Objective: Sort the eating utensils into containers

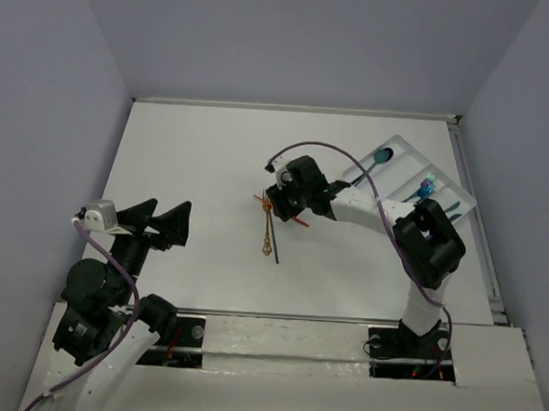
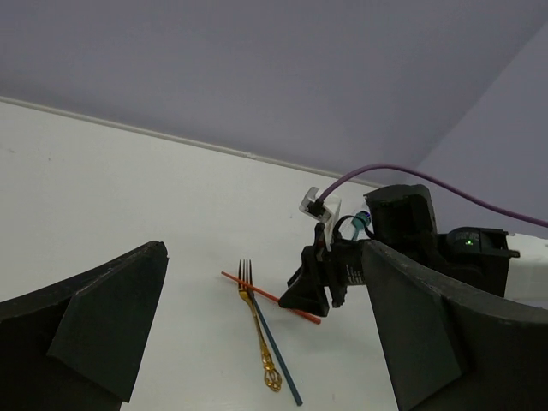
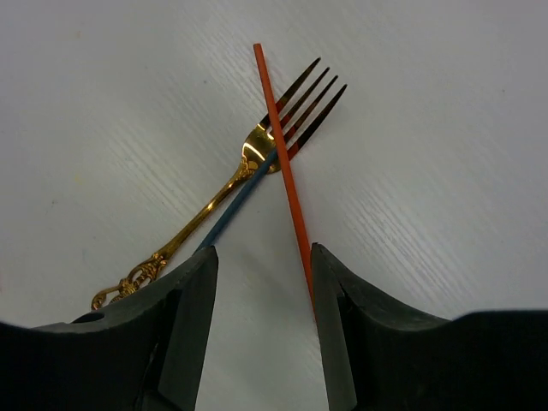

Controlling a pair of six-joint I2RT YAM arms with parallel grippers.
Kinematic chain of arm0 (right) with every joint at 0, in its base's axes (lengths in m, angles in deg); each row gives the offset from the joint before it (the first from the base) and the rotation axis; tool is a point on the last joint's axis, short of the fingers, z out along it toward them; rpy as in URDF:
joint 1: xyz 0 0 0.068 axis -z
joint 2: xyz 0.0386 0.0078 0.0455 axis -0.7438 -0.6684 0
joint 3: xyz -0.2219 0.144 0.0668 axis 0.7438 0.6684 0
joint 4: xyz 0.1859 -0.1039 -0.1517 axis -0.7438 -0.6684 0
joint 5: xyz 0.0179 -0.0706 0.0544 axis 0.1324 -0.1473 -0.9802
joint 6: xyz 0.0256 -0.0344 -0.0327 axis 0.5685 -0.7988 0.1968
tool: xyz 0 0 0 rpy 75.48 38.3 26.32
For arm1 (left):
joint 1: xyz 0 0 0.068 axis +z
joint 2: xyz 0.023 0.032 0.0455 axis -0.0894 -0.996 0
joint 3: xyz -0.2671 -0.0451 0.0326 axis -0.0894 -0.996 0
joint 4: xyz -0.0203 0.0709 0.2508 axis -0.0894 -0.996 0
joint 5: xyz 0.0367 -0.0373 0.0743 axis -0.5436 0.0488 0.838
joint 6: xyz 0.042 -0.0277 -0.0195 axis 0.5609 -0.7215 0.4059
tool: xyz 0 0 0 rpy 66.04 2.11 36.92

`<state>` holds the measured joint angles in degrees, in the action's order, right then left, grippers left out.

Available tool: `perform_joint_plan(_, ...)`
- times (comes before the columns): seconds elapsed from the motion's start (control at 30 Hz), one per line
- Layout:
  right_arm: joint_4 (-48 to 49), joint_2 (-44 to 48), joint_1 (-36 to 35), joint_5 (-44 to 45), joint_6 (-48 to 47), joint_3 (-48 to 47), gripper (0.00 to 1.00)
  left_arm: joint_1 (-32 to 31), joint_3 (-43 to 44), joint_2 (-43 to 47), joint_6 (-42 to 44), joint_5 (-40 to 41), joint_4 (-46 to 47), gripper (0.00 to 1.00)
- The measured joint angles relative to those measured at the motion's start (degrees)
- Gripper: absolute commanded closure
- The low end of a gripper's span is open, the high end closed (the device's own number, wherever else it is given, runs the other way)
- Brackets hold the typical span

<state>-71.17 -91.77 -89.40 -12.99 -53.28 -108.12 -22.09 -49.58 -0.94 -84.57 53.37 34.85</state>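
Observation:
Three utensils lie crossed on the white table: a gold fork [image 3: 248,158], an orange-red handle [image 3: 284,167] and a dark blue handle [image 3: 229,211]. My right gripper [image 3: 263,257] is open and low over them; the orange-red handle runs along the inner edge of its right finger and the blue handle passes by its left finger. From above, the right gripper [image 1: 275,199] is at the pile's far end, over the orange-red handle. The white divided tray [image 1: 404,148] sits at the far right and holds a teal spoon [image 1: 382,156] and blue utensils [image 1: 427,187]. My left gripper [image 1: 172,206] is open and empty at the left.
The left wrist view shows the fork [image 2: 257,321], the blue handle [image 2: 281,364], the orange-red handle [image 2: 257,289] and the right gripper [image 2: 310,293] beyond my left fingers [image 2: 128,300]. Grey walls enclose the table. The right arm's elbow [image 1: 429,238] stands beside the tray.

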Motion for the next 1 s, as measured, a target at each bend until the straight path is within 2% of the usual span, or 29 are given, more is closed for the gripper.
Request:
perform_joint_plan(0.37, -4.9, -8.4, -0.2, 3.6, -3.1, -5.6, 0.54, 0.4, 0.0, -0.5, 0.2, -0.9, 0.0, 0.01)
perform_joint_plan(0.5, -5.6, -8.6, -0.2, 4.4, -3.7, -5.6, 0.66, 0.5, 0.0, -0.5, 0.2, -1.0, 0.0, 0.01)
perform_joint_plan(0.6, -6.0, -9.0, -0.3, 4.6, -3.9, -6.3, 0.80, 0.7, 0.0, -0.5, 0.3, -1.2, 0.1, 0.01)
perform_joint_plan(0.77, -6.0, -9.4, -0.4, 4.7, -3.8, -6.5, 0.85, 0.7, 0.0, -0.5, 0.4, -1.8, 0.8, 0.01)
perform_joint_plan(1.0, -4.7, -9.1, -0.7, 4.0, -3.4, -5.7, 0.96, 1.0, 0.0, -0.5, 0.4, -2.6, 1.3, 0.01)
